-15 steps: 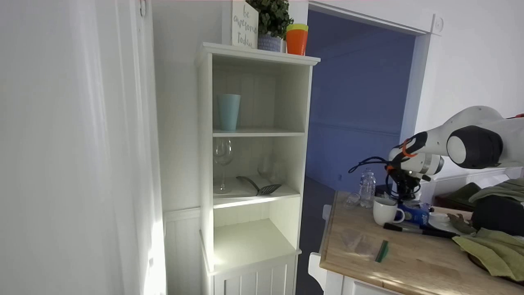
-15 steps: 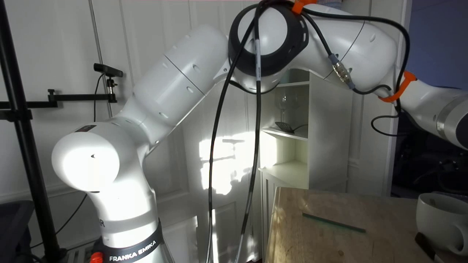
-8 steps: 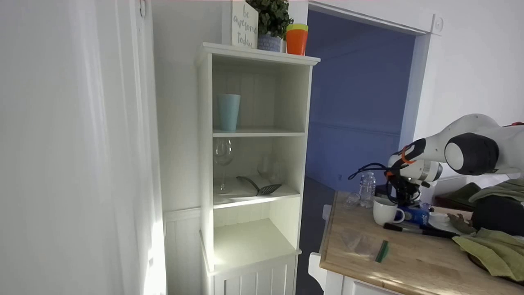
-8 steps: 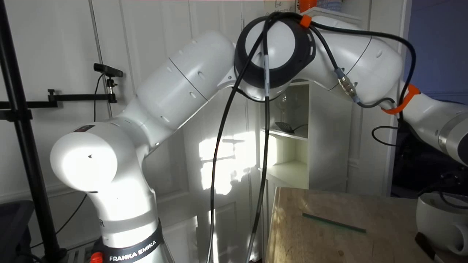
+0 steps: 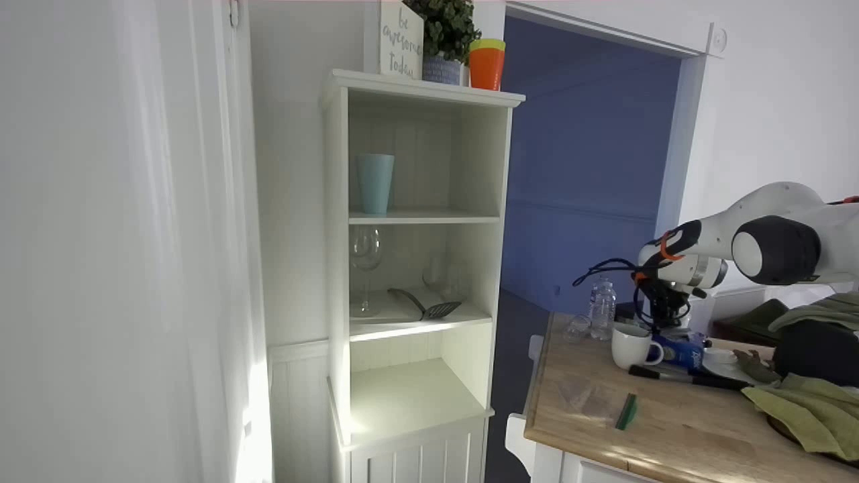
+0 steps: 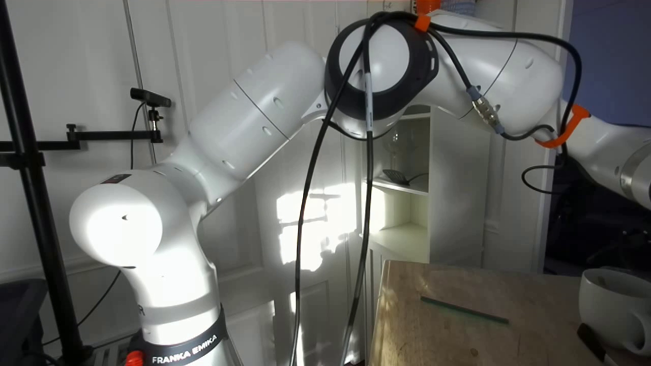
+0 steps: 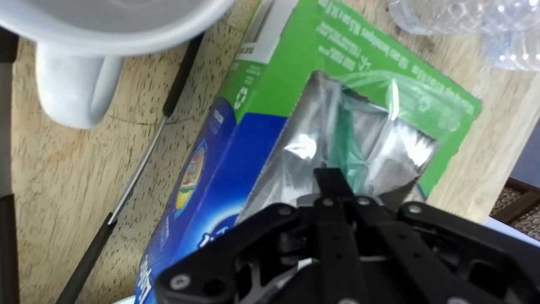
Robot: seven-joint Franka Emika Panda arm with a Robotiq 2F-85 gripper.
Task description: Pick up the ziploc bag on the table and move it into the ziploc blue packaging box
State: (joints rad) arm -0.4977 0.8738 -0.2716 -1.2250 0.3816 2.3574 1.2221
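Wrist view shows the gripper (image 7: 333, 175) over the opening of the box (image 7: 263, 133), its fingers pressed together; if they touch the clear plastic (image 7: 356, 139) there, I cannot tell. In an exterior view, the bag (image 5: 604, 404) lies on the table (image 5: 684, 429), well apart from the box.

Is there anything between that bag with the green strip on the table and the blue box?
Yes: a white mug and a long black-ended tool sit between the bag and the box. In the wrist view, clear and green plastic shows at the box's opening, which might crowd the way in.
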